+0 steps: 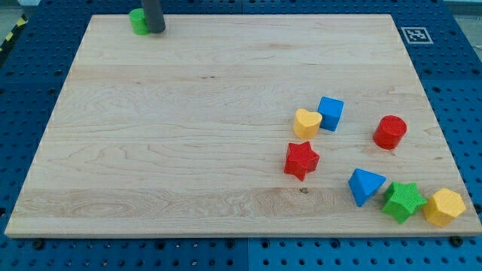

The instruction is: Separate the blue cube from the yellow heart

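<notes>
My tip [154, 31] is resting at the surface's [188, 135] top-left beside a green block [138, 21], gripperless, while the blue cube [330, 113] is touching the yellow heart [306, 123].

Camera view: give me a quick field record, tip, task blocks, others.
tip: my tip at the view's top left, beside a green block
blue cube: right of centre, touching the yellow heart
near them: red star, red cylinder
bottom right: blue block, green star, yellow block
separation: not yet done
</notes>
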`<state>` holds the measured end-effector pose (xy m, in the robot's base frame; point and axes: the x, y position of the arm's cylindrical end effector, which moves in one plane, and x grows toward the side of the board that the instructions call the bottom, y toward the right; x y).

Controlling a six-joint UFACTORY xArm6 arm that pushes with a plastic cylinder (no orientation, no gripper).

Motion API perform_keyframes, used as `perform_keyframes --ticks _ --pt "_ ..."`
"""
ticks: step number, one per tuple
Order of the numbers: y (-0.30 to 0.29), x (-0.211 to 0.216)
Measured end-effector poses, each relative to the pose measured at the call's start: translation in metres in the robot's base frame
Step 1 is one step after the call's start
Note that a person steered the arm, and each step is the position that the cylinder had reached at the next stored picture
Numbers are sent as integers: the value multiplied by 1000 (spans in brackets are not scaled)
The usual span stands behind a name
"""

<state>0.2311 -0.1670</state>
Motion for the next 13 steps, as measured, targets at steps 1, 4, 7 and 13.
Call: perform_keyframes --ticks 1,4,7,13 --pt "48 29" --pt "115 105" --pt "172 182" --pt "324 257"
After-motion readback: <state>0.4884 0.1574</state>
